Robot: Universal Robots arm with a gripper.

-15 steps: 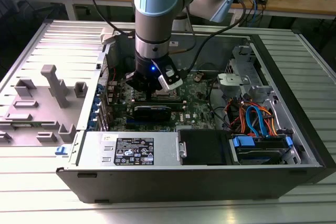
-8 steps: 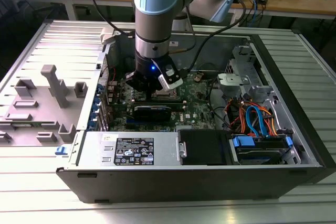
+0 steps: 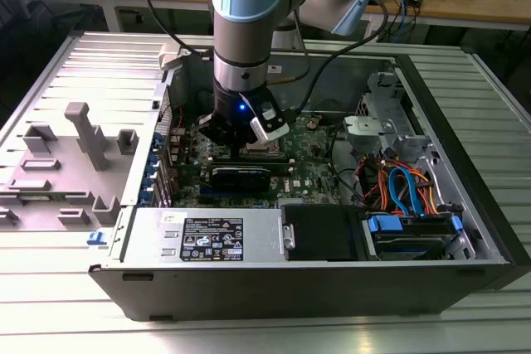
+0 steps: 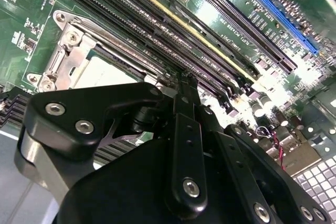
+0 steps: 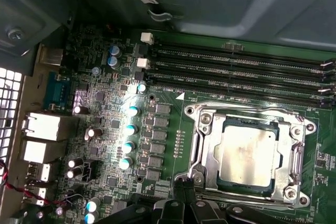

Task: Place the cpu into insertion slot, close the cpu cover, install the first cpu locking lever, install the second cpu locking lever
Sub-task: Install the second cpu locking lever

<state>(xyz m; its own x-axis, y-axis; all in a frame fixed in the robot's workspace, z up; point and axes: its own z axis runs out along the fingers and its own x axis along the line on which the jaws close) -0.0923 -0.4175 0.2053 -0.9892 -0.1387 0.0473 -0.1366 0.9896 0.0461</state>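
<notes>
My black gripper [image 4: 184, 85], fingers pressed together, hovers at the silver frame-shaped cpu cover [image 5: 210, 150] over the grey square cpu [image 5: 247, 153] — I'd press straight down, gently.

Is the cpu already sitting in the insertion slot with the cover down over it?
Yes: in the first wrist view the cpu lies flat in the insertion slot, with the cpu cover framing its edges.

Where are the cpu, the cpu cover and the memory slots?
silver-grey square cpu [image 5: 247, 151], first wrist view, middle of its metal top.
silver metal cpu cover frame [image 5: 207, 153], first wrist view, side rail.
long black memory slots [image 5: 236, 69], first wrist view, mid-length.
</notes>
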